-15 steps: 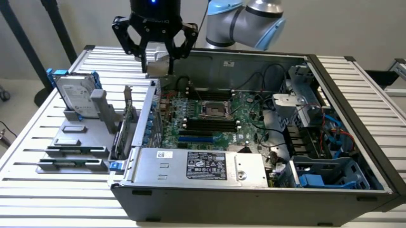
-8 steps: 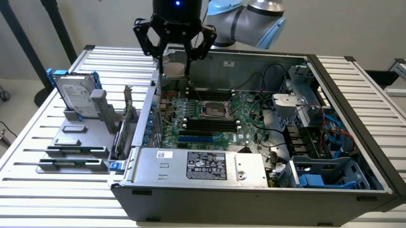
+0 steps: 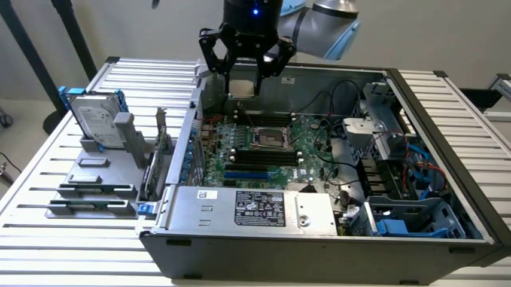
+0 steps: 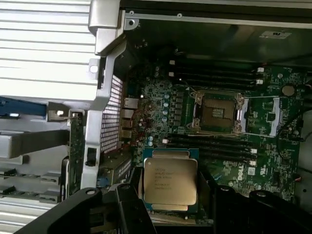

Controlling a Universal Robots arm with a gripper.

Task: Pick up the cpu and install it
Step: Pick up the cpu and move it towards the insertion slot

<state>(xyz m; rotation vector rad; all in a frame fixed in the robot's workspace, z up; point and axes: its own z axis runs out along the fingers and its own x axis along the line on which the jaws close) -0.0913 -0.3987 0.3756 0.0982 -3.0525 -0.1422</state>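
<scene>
My gripper [image 3: 242,81] hangs over the back of the open computer case [image 3: 319,251], shut on the cpu [image 3: 242,89], a small square chip with a dull silver top. In the wrist view the cpu [image 4: 169,179] sits flat between my two black fingers [image 4: 130,207], its printed metal lid facing the camera. The empty cpu socket [image 3: 270,139] lies on the green motherboard [image 3: 307,164] below and forward of the chip, with its metal frame open. From the wrist, the socket [image 4: 217,112] appears apart from the held chip, between rows of black memory slots [image 4: 214,146].
A silver hard drive in a blue frame [image 3: 96,122] stands on a grey holder at the exterior view's left, with long black memory sticks [image 3: 90,206] laid in front. Inside the case sit a power supply [image 3: 251,208], black cables [image 3: 339,173] and blue drive bays [image 3: 407,224].
</scene>
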